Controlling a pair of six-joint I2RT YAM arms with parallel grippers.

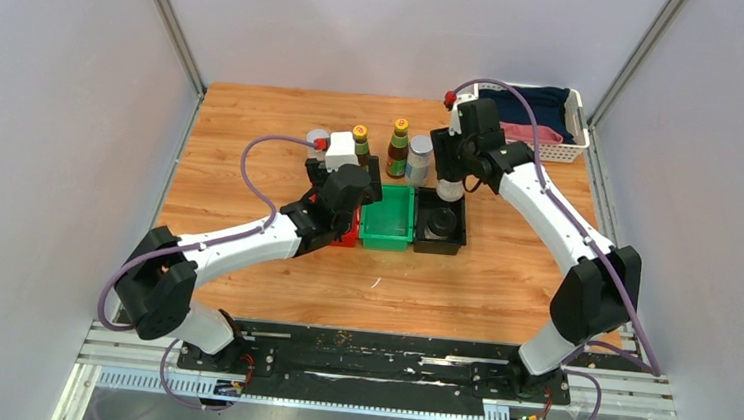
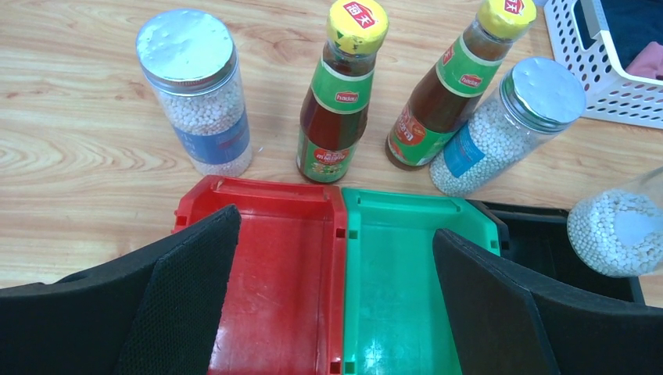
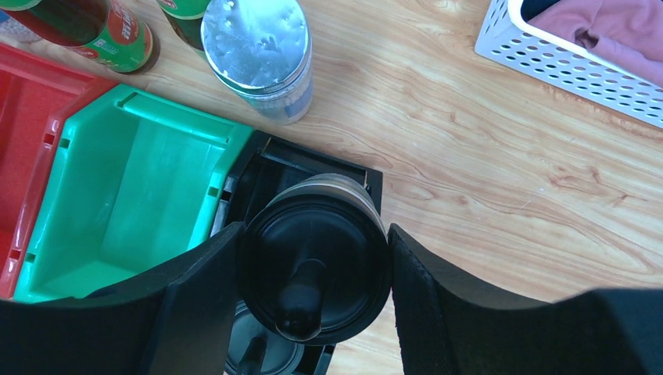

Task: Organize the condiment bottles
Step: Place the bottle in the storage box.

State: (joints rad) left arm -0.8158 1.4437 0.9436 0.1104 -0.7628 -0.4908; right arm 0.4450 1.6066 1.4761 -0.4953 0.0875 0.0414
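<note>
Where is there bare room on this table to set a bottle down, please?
Bare wooden table lies nearside of the red plastic bin, green plastic bin and black plastic bin, and between them and the white perforated basket. Behind the bins, four standing bottles crowd the strip.

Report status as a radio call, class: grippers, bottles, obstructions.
Left gripper open, empty, over red bin and green bin. Right gripper holds black-capped bottle above black bin; twin bottle already inside. Sauce bottles, jars wait behind.
</note>
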